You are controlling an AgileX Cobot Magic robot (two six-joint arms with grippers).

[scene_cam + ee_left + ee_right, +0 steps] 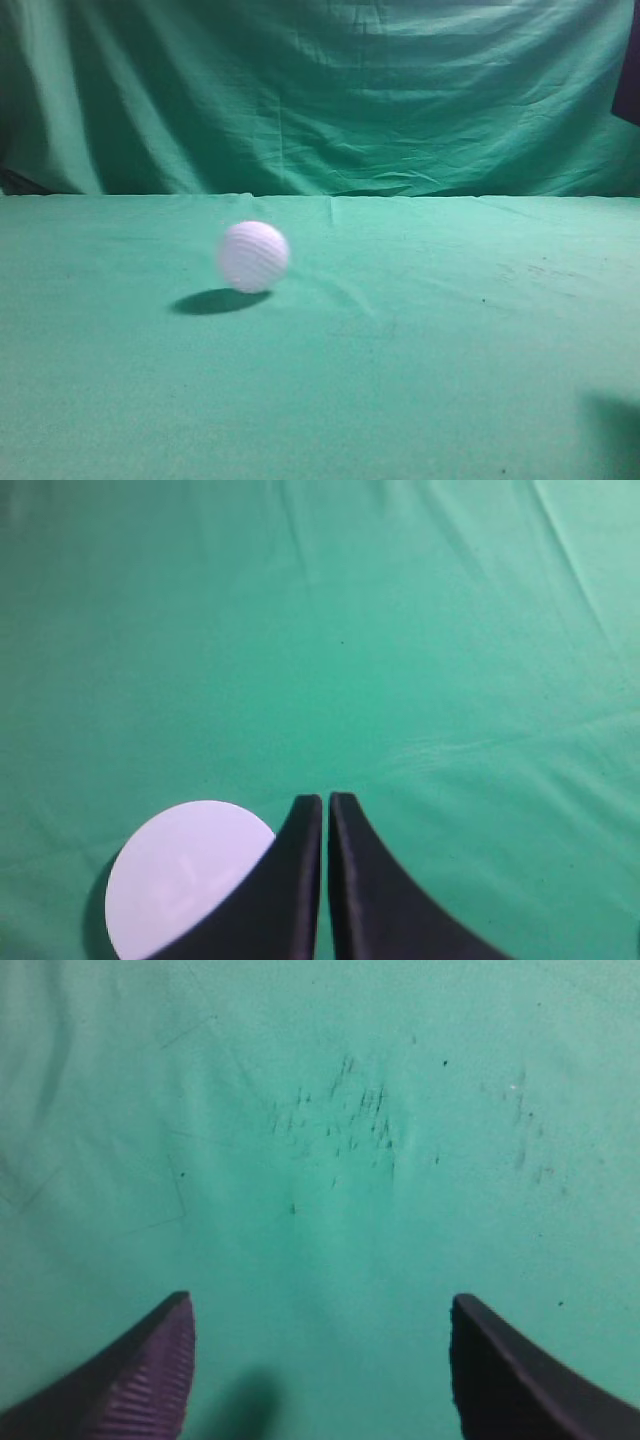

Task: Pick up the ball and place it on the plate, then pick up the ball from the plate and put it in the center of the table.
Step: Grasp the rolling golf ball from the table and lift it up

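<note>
Green cloth covers the table (450, 380), and a green curtain (330, 90) hangs behind it. The white ball (253, 256) sits on the cloth, a bit left of the middle in the exterior view. It looks a little fuzzy. It has small dimples in rows. A dark shadow lies on the cloth just left of it and below it.

From the left wrist view, the left gripper (326, 798) is pressed closed, with its two black fingers almost touching and nothing between them. The white ball (180, 875) lies on the cloth just left of the fingers, and one finger covers part of its edge.

From the right wrist view, the right gripper (320, 1305) is spread wide and holds nothing. Only green cloth with some small dark marks (345, 1120) lies between its fingers. A few dark specks also show on the right side of the table.
</note>
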